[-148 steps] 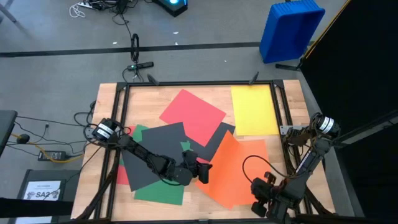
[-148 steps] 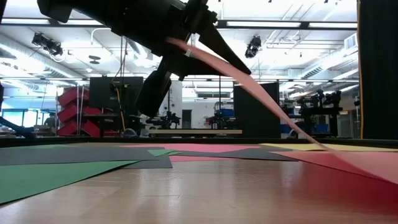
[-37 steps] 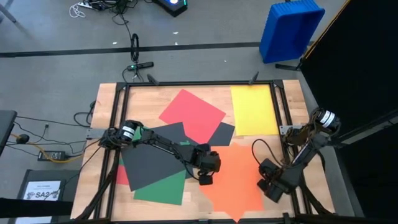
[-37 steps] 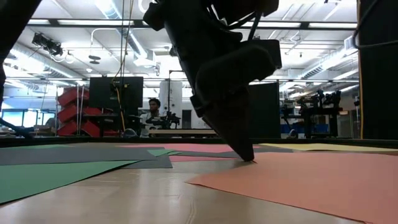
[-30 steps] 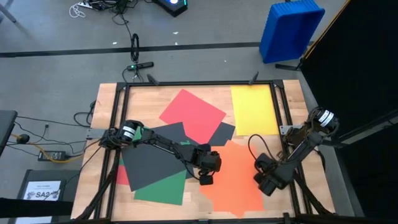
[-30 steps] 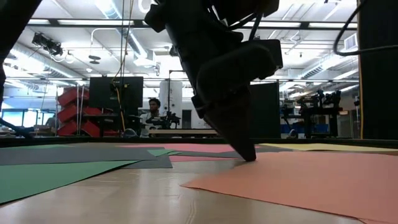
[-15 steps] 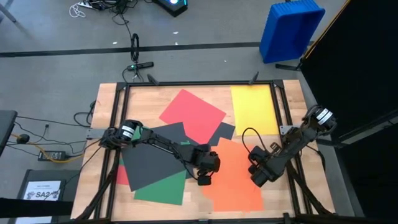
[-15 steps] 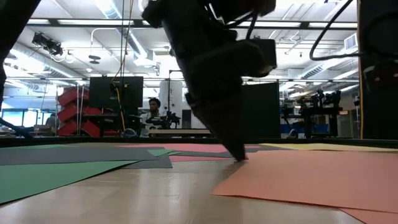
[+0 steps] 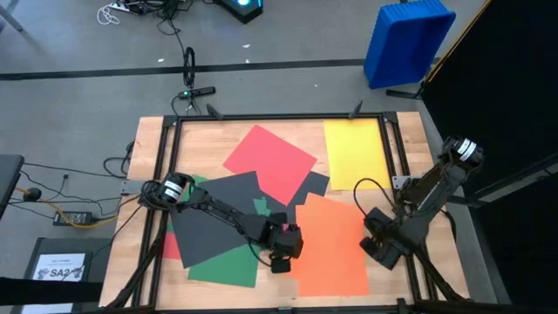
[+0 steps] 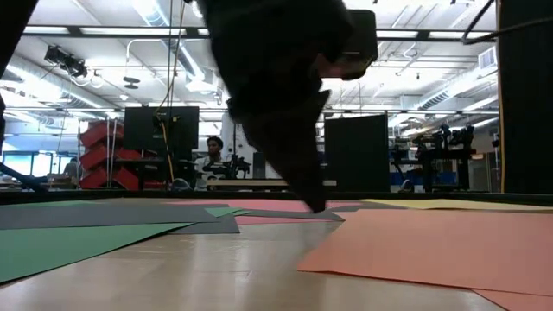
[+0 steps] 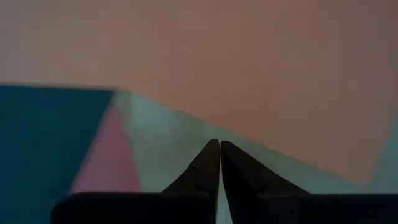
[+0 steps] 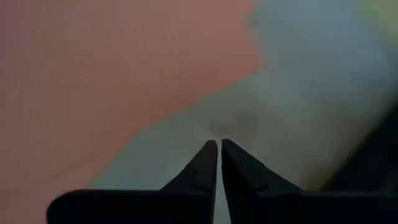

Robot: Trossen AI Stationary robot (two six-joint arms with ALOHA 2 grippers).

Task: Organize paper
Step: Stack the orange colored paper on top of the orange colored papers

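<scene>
Orange sheet (image 9: 330, 244) shifted left; both claws clenched, empty; floor sheet (image 9: 59, 267) reads "SA2".

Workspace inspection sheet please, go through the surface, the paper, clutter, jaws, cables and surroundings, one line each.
Surface: wooden table inside a dark frame.
Job's things: yellow sheet lies apart at the far right; red sheet, dark grey sheet and green sheet overlap; orange sheet lies flat near the front.
Clutter: nothing seen on the table.
Grippers: left gripper, jaws shut, at the orange sheet's left edge; right gripper, jaws shut, at its right edge; neither holds anything.
Cables: loose cables on the floor left of the table.
Surroundings: blue bin on the floor; white printed sheet off the table; a person far behind.
</scene>
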